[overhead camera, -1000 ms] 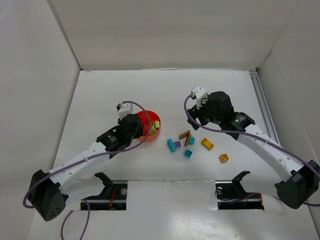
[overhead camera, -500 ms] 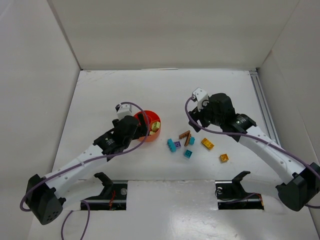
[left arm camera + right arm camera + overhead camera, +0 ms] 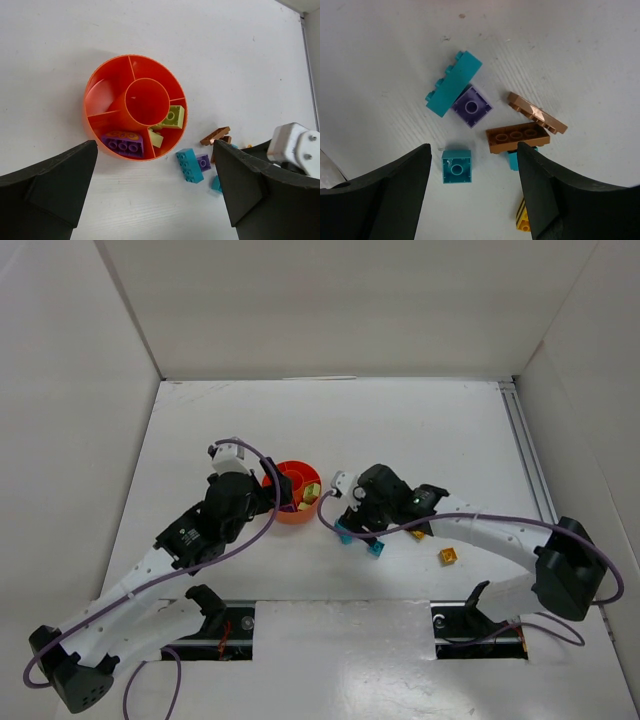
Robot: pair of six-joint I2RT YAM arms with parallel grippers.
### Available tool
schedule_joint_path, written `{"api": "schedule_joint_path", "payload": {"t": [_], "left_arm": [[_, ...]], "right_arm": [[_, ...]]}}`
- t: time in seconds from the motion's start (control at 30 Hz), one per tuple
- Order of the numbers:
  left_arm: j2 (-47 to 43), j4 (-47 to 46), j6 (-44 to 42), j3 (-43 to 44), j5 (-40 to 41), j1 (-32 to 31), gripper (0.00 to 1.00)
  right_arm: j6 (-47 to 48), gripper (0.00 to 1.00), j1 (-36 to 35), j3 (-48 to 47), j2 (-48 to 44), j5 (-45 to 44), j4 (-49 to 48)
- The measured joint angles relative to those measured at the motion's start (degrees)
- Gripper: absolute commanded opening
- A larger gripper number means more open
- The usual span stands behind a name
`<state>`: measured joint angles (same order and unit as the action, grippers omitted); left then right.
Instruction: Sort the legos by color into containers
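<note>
Dish point(image 3: 134, 106) sat ctr of worktop point(image 3: 400, 420), well off walls point(image 3: 60, 390), w/ loose legos point(image 3: 472, 106) just right. Left tool point(image 3: 154, 150) hung wide open, empty, beside dish; right tool point(image 3: 474, 147) open, empty, over legos.

The left arm point(image 3: 215, 520) reaches beside the orange dish point(image 3: 296, 516); right arm point(image 3: 470, 528) over legos point(image 3: 376, 549).

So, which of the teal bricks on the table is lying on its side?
The long teal brick beside the purple brick: its studs point sideways. The small square teal brick sits flat, upside down. A third teal brick is mostly hidden.
</note>
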<state>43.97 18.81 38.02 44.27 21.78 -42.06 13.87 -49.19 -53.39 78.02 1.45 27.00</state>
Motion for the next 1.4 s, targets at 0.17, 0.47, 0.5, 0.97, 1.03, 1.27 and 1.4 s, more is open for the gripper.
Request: {"api": "schedule_joint_path", "payload": {"t": [0.17,0.47,0.5,0.97,1.03,1.27,1.4], "left_arm": [[0.02,1.66,0.42,0.00,-0.07,0.00,1.00],[0.02,2.10,0.59,0.00,-0.37,0.00,1.00],[0.02,2.10,0.59,0.00,-0.37,0.00,1.00],[0.00,2.25,0.59,0.00,-0.31,0.00,1.00],[0.00,2.25,0.59,0.00,-0.31,0.00,1.00],[-0.42,2.29,0.59,0.00,-0.28,0.00,1.00],[-0.52,2.29,0.59,0.00,-0.28,0.00,1.00]], "right_arm": [[0.20,0.74,-1.88,0.20,5.25,-1.09,0.02],[-0.96,0.71,-3.23,-0.20,12.24,-6.49,1.09],[-1.01,0.71,-3.26,-0.28,12.31,-6.67,1.09],[-1.90,0.67,-4.52,-3.04,15.80,-7.26,-0.63],[-1.90,0.67,-4.52,-3.17,16.24,-7.23,-0.96],[-2.34,0.63,-4.52,-3.17,16.35,-7.13,-2.08],[-2.91,0.59,-4.52,-3.19,17.05,-7.02,-2.97]]}}
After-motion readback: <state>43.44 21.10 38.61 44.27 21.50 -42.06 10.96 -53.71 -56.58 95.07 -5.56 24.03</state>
